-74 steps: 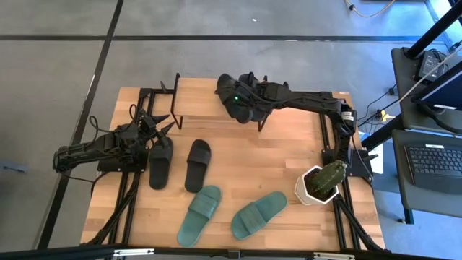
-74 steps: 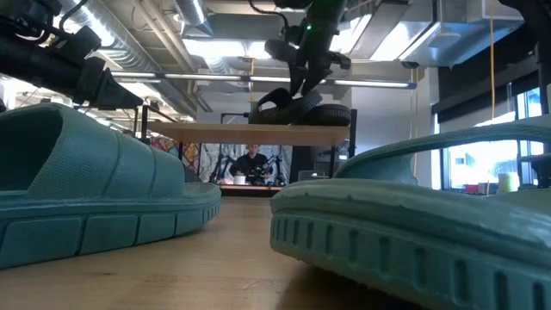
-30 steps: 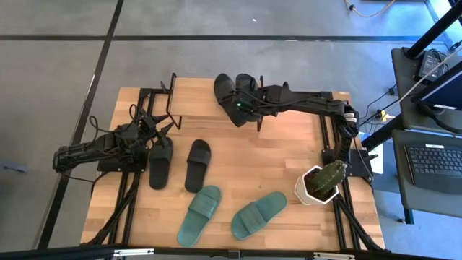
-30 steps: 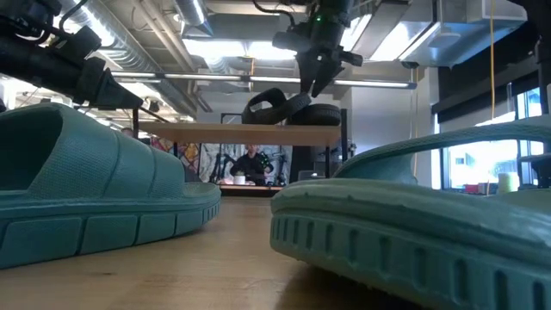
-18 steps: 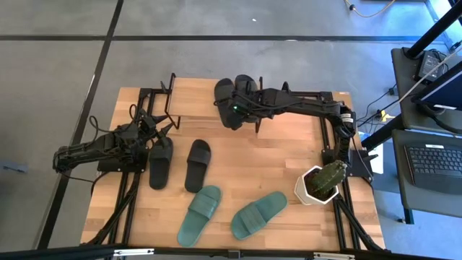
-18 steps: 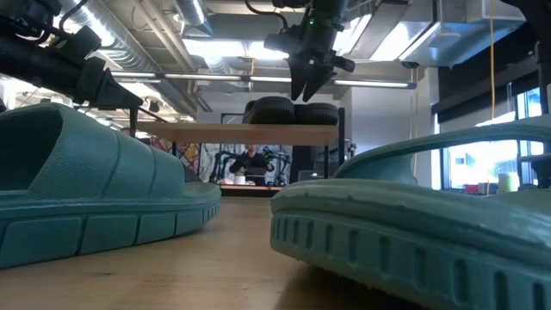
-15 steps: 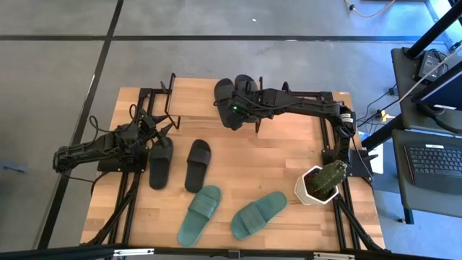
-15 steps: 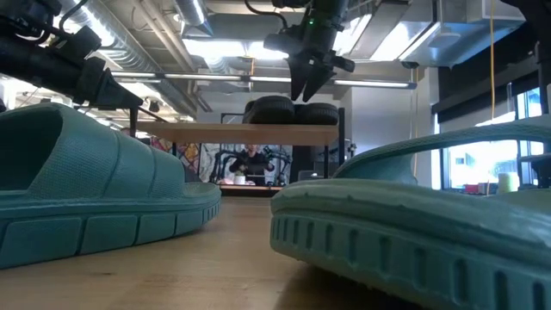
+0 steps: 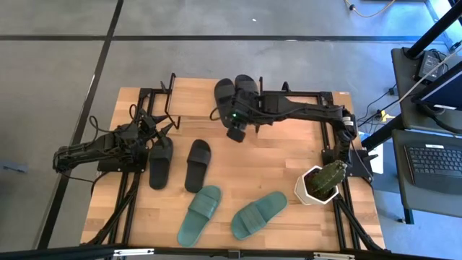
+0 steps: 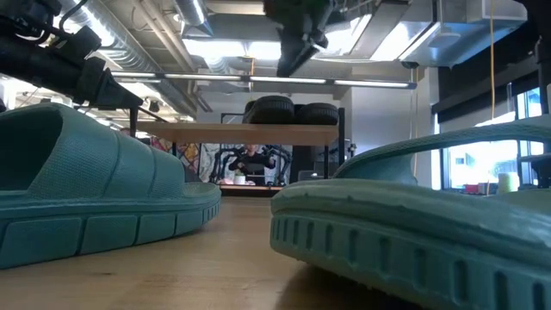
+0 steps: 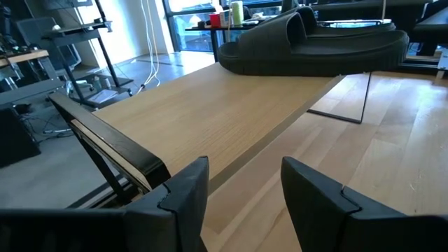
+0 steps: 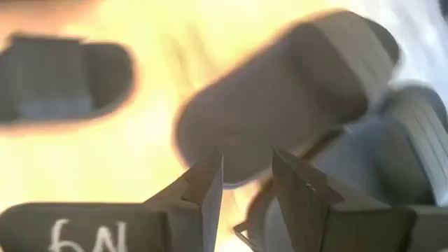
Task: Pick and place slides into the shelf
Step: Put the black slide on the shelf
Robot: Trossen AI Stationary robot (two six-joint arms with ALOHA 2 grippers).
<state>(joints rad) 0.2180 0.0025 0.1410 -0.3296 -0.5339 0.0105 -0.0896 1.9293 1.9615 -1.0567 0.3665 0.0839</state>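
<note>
Nearest my low camera lie the two teal slides [image 10: 405, 224], huge in that view, and from above they sit at the table's front edge with two black slides [image 9: 179, 164] just behind them, all four yet to be shelved. On my left, the left gripper [image 9: 160, 124] waits beside those black slides with its fingers spread and empty; its wrist camera looks along the shelf [image 11: 231, 115] board. Farther back, the change: the right gripper [image 9: 235, 133] has let go of the second black slide and pulled back off the shelf, fingers parted and holding nothing, so I judge two of six placed. Both shelved slides [image 10: 293, 112] rest side by side on the board in the low view, which confirms they sit flat, something the overhead cannot show; the right wrist view is too blurred to help.
</note>
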